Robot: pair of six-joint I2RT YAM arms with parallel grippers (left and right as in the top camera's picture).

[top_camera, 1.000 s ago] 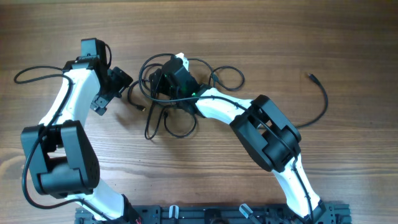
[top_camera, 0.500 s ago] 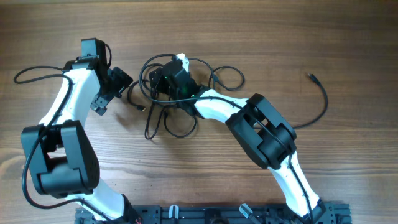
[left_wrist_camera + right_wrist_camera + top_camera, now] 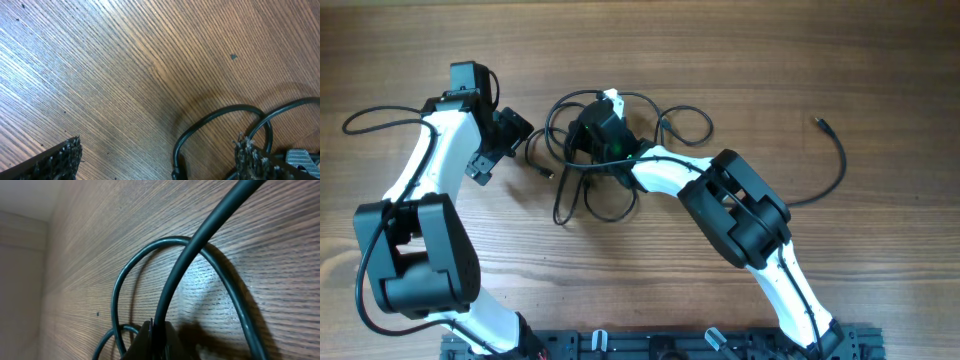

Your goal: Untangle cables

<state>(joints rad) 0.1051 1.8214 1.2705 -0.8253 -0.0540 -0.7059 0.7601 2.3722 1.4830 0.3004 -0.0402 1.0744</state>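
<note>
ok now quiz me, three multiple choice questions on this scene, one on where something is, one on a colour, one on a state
1. Where does the tangled bunch of cables lie on the table?
A. at the far right edge
B. near the middle, at the right gripper
C. in the front left corner

2. What colour are the cables?
A. white
B. red
C. black

3. How do the right gripper's jaws stand?
A. shut on a cable
B. wide open over bare wood
C. shut on nothing

Answers:
1 B: the overhead view shows the loops bunched at mid table.
2 C: every cord there looks black.
3 A: the right wrist view shows the fingertips pinching it.
</note>
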